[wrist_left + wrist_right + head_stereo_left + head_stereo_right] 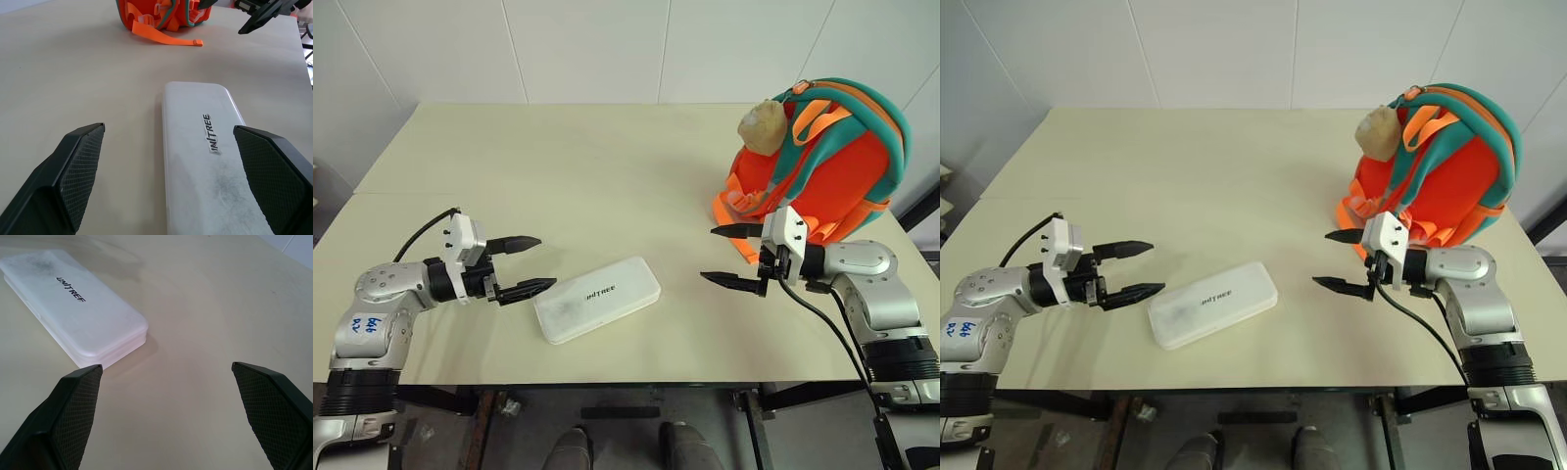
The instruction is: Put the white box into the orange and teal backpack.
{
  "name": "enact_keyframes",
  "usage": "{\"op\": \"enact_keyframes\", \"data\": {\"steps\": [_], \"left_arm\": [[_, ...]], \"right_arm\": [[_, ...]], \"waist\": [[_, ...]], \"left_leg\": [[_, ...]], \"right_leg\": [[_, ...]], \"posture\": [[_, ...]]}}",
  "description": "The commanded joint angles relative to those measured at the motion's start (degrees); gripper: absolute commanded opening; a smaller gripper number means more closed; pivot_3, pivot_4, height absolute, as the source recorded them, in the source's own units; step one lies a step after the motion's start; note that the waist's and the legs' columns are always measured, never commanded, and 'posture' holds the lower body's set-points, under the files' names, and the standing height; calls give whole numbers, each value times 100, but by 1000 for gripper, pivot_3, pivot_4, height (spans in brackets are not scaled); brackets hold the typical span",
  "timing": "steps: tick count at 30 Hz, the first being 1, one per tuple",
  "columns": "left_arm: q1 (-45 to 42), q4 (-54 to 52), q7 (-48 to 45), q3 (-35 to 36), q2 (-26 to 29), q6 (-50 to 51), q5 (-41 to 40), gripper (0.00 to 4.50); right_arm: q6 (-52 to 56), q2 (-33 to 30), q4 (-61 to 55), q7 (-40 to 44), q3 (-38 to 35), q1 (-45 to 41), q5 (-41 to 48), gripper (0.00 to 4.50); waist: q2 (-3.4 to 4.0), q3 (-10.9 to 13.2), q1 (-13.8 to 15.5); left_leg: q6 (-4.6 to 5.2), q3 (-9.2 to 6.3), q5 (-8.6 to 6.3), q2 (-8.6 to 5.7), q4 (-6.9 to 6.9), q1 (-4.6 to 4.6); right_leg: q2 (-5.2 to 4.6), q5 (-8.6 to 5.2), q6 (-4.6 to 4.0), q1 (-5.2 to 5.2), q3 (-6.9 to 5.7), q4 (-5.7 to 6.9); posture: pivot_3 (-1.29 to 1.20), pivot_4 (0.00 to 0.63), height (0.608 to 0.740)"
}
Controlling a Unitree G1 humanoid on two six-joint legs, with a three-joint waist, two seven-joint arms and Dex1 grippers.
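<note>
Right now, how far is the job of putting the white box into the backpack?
Nothing is done yet. The white box lies flat on the table, untouched. In hand: the left end effector and right end effector are open on either side of it, holding nothing. Left: grasp the box, carry it to the orange and teal backpack standing at the table's far right, and put it inside.

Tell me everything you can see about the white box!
The white box is flat, long and smooth like plastic, with rounded corners, a seam round its edge and small dark lettering on its closed lid. Grey smudges mark one end. It lies flat and slanted on the table, near the front edge, between both open grippers. Nothing else touches it.
</note>
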Motion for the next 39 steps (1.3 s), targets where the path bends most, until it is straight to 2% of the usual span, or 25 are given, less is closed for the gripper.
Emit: {"op": "enact_keyframes", "data": {"steps": [1,7,10,15,21,22,27,31,35,39], "left_arm": [[102,-310,35,90,12,-17,-73,4500],[735,-637,276,402,89,-99,-34,4500],[1157,-638,335,696,177,-257,22,3887],[2017,-822,469,1204,226,-444,114,2264],[2692,-928,672,1277,113,-526,252,294],[2781,-1036,716,1206,71,-419,205,11],[2758,-1074,850,583,-140,-426,440,11],[2606,-1059,854,392,-151,-373,447,11],[2451,-997,912,297,-207,-380,453,11],[2255,-983,884,223,-208,-363,400,11]], "right_arm": [[-44,67,-104,-88,-45,-54,36,4473],[-202,310,248,-21,144,-141,-77,4473],[-476,457,679,-2,259,-320,-230,3866],[-1173,743,1920,-18,419,-818,-595,2105],[-1911,1032,3319,11,456,-1389,-906,39],[-2029,1075,3529,6,489,-1472,-991,0],[-2365,1479,4255,-95,743,-1748,-1382,0],[-2457,1713,4402,-27,773,-1772,-1454,0],[-2434,1837,4299,5,748,-1656,-1415,0],[-2218,1769,3644,118,680,-1332,-1222,0]], "waist": [[0,0,-2],[0,0,-16],[0,0,-30],[0,0,-39],[1,1,-18],[2,1,-11],[2,0,-26],[2,1,-30],[2,1,-33],[2,0,-31]], "left_leg": [[0,0,0,0,0,0],[0,1,0,2,-1,1],[0,1,0,2,-1,5],[0,2,0,2,0,7],[-1,2,0,3,-11,10],[-1,2,0,3,-11,10],[-2,4,0,2,-12,15],[-8,3,5,5,-14,21],[-9,4,5,4,-14,24],[-9,3,5,4,-16,26]], "right_leg": [[0,0,0,0,0,1],[0,0,-1,0,2,1],[0,-1,-2,0,1,4],[-1,-3,-6,0,2,5],[-1,-7,-14,-1,0,4],[-1,-7,-14,0,0,3],[-2,-7,-14,0,2,6],[2,-8,-16,0,2,20],[2,-8,-16,1,2,20],[2,-9,-17,1,2,24]], "posture": [[0,150,740],[0,150,740],[0,150,740],[0,150,740],[0,150,740],[0,150,740],[0,150,740],[0,150,740],[0,150,740],[0,150,740]]}}
